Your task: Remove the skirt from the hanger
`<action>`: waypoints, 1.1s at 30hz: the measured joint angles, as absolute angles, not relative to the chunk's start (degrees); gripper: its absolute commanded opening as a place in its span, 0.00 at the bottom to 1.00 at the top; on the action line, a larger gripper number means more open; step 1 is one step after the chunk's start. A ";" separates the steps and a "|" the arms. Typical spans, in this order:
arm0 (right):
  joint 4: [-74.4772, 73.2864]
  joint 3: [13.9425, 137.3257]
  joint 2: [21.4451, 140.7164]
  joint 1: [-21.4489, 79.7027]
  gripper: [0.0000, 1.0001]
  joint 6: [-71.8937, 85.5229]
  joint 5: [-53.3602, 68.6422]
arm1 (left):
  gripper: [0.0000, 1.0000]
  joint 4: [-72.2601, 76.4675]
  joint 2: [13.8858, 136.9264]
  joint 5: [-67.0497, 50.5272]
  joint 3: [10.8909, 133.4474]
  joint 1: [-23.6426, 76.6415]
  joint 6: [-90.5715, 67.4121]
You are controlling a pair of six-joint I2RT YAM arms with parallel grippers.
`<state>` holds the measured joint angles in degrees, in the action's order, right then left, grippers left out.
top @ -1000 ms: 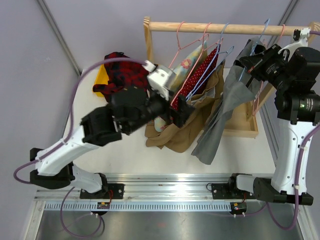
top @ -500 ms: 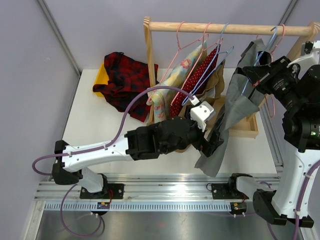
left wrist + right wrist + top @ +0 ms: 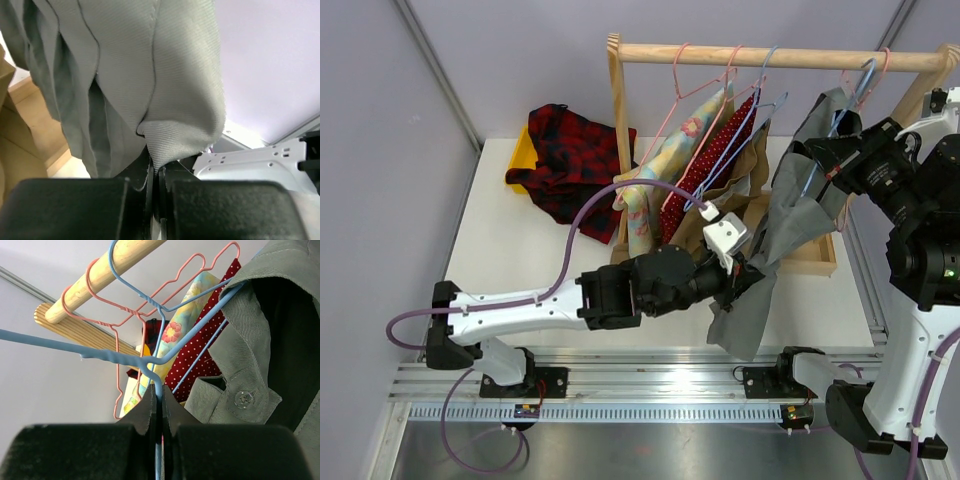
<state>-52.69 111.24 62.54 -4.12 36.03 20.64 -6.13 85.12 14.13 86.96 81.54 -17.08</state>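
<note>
From above, the grey skirt hangs below the right end of the wooden rail, and my left claw sits at its lower part. At my left wrist, my fingers are pinched together on a fold of skirt. At my right wrist, my right claw is clamped on the blue hanger wire, below the rail.

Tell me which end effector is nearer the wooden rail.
Right. The right end effector is shut on the blue hanger close under the rail; the left end effector is lower down, shut on the skirt well above its bottom edge.
</note>
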 measured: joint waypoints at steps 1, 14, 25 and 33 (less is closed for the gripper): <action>-52.84 111.28 62.54 -4.12 0.00 36.03 20.64 | 0.00 -5.76 84.71 14.20 86.15 81.95 -17.08; -58.59 113.60 63.94 -3.38 0.00 36.64 21.93 | 0.00 -8.25 74.85 47.27 71.07 109.82 -15.51; -58.11 114.41 64.16 -3.40 0.00 36.03 21.58 | 0.00 -18.31 79.70 59.02 71.02 112.97 -21.23; -64.69 114.91 58.46 -3.53 0.00 34.48 17.30 | 0.00 -18.09 83.92 51.35 79.20 97.56 -15.14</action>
<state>-64.69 114.91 58.46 -3.53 34.48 17.30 -18.09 83.92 51.35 79.20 97.56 -15.14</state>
